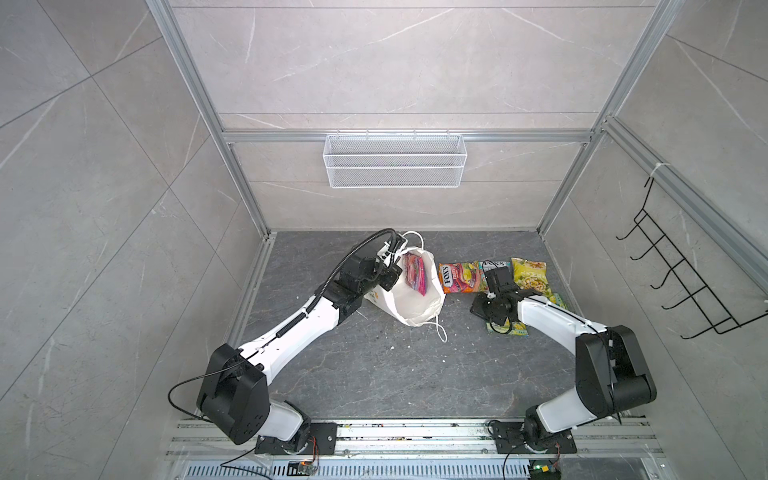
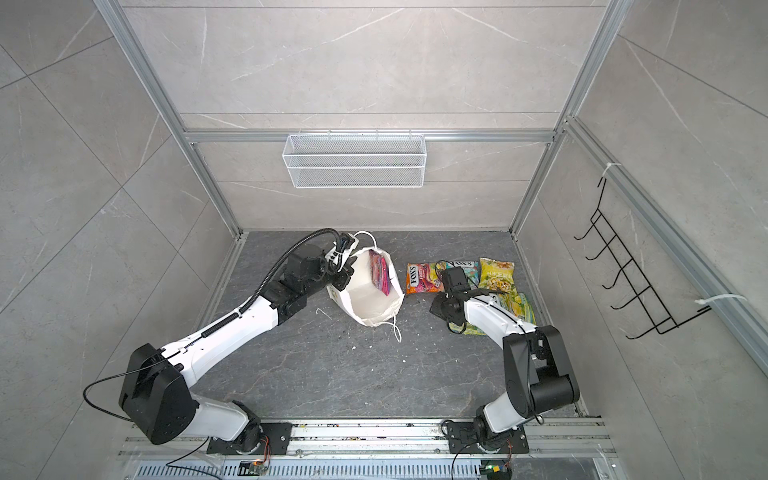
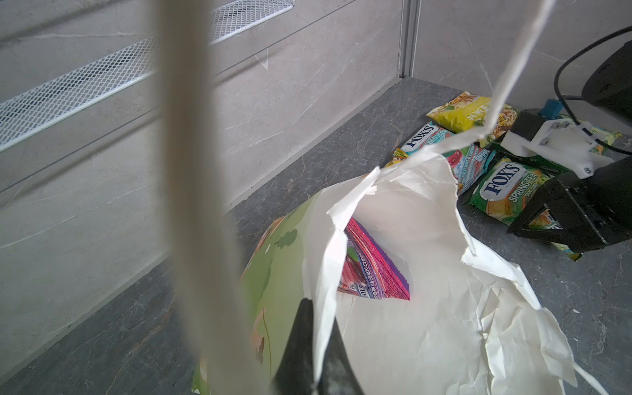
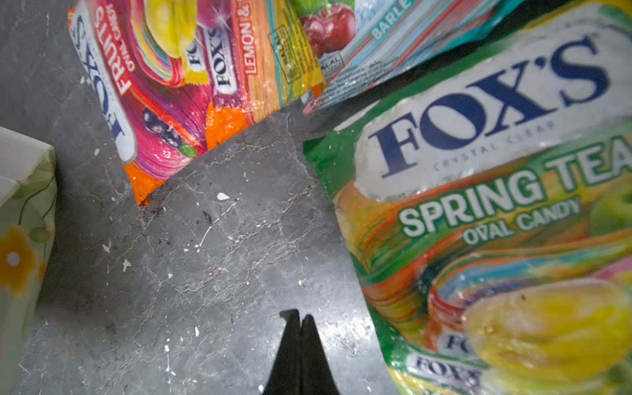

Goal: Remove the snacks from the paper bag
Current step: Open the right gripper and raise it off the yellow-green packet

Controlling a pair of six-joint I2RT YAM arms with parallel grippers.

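Left end effector [image 3: 318, 325] is pinching the bag [image 3: 410, 232] rim — propping it open around the packet [image 3: 371, 270]; right end effector [image 4: 300, 316] is hovering, pressed together.

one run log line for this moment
left jaws: shut on paper bag rim | right jaws: shut, empty | purple packet: in bag | five packets: out

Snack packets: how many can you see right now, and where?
6. One purple packet sits inside the paper bag; five lie on the floor beside it: orange-red packet, teal packet, yellow packet, two green packets partly under the right arm. The bag may hide more.
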